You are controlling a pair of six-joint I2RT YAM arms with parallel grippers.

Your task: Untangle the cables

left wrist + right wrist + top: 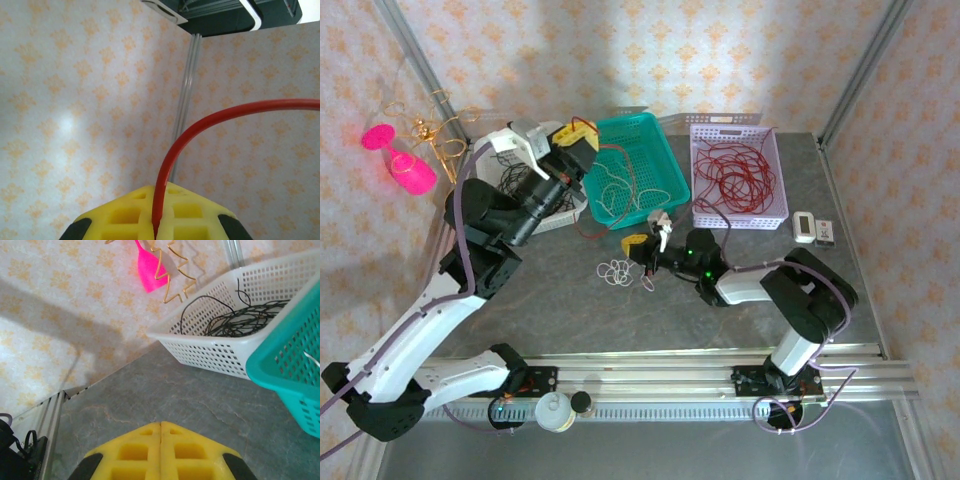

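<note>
Wallpaper backed the grey table (575, 305). The left gripper (155, 225) pinched a red cable (226, 113) that rose, then arched toward three o'clock, its far end cut off. The right gripper (161, 450) sat closed, with nothing between its pads.

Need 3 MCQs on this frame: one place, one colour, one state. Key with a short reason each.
1. Where does the heap of red cable lie?
A. teal basket
B. lilac basket
C. white basket

2. What colour is the strand pinched in the left gripper?
A. red
B. black
C. white

3. How do the right gripper fingers stand?
A. spread wide
B. closed together
C. clamped on a basket rim

Key:
1 B: the top view shows the red loops piled inside the lilac basket.
2 A: a red strand curves out from between the yellow pads.
3 B: the pads meet along one seam, above bare table.
</note>
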